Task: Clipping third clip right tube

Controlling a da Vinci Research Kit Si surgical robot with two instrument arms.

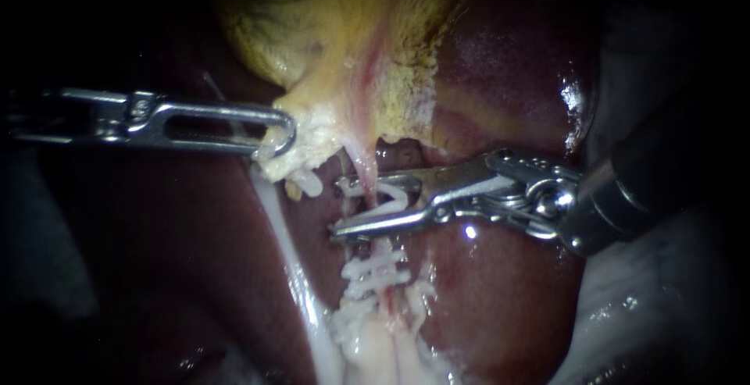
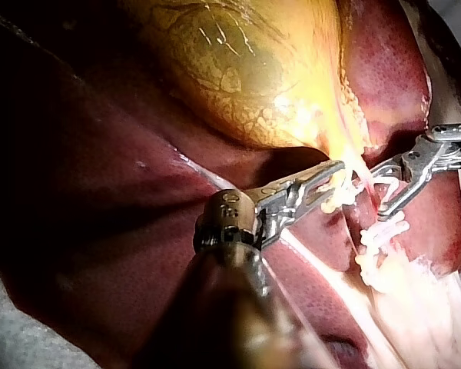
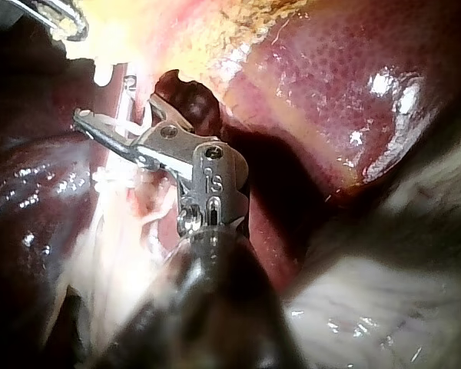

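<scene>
Shaft of right instrument [image 1: 337,210] enters from right, wrist bent, jaws level and pointing left across tube [image 1: 366,168]. Jaws narrowly apart, both bearing on white clip [image 1: 388,200] straddling tube. Lower clips [image 1: 377,269] on same tube, just below. Left instrument [image 1: 275,137] horizontal, jaws clamped on pale neck tissue of gallbladder [image 1: 336,33]. Liver [image 1: 500,299] beneath.

A bright light falls on the middle, and the edges all round are black. At the sides lies a pale grey cover [image 2: 15,338]. It is wet and shines in small spots. I cannot tell what it is made of. Past it I see only dark.
</scene>
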